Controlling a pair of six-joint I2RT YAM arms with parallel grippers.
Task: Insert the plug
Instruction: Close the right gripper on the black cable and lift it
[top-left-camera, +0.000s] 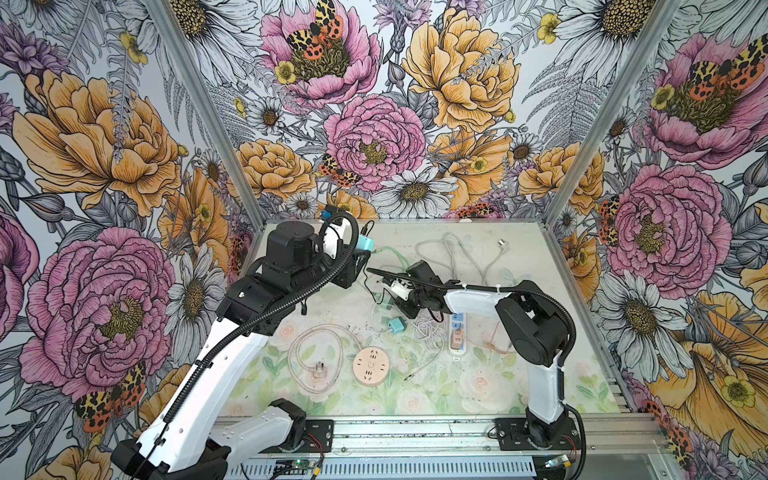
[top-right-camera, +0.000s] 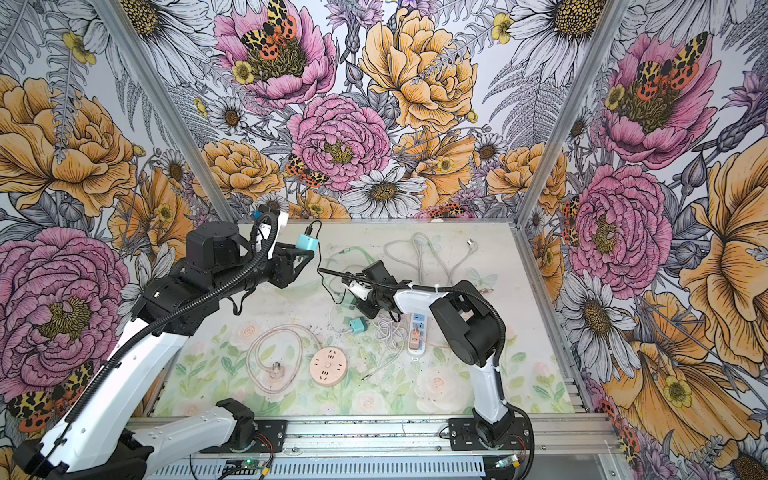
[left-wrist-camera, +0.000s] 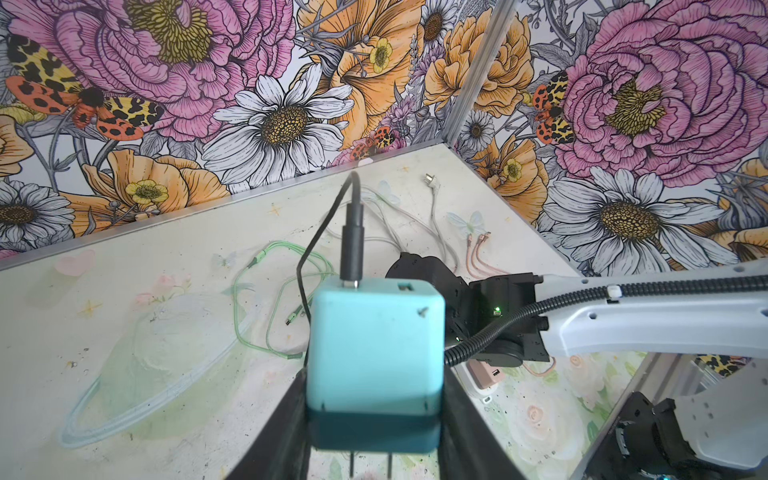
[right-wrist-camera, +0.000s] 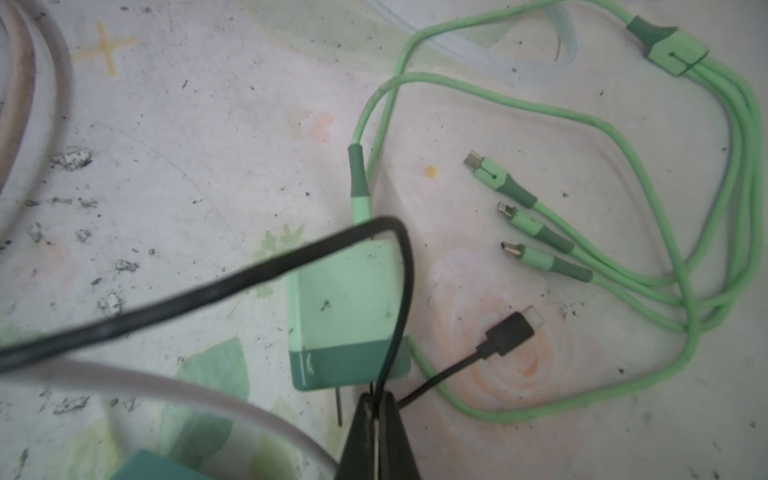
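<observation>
My left gripper (left-wrist-camera: 374, 419) is shut on a turquoise charger cube (left-wrist-camera: 374, 349), held above the table's back left in both top views (top-left-camera: 363, 243) (top-right-camera: 306, 242). Its two prongs point back toward the wrist. A black cable (left-wrist-camera: 352, 241) is plugged into the cube's far face and hangs down. My right gripper (right-wrist-camera: 376, 401) is low over the table's middle (top-left-camera: 390, 293), shut on that thin black cable (right-wrist-camera: 401, 286) a short way from its free end. The black plug (right-wrist-camera: 509, 332) at that end lies loose on the mat beside the fingers.
A green charger (right-wrist-camera: 345, 307) with a green three-headed cable (right-wrist-camera: 623, 133) lies under the right gripper. Nearer the front are a round pink socket (top-left-camera: 371, 368), a white power strip (top-left-camera: 457, 320) holding a pink charger, a teal adapter (top-left-camera: 396, 325), and white and pink cable coils.
</observation>
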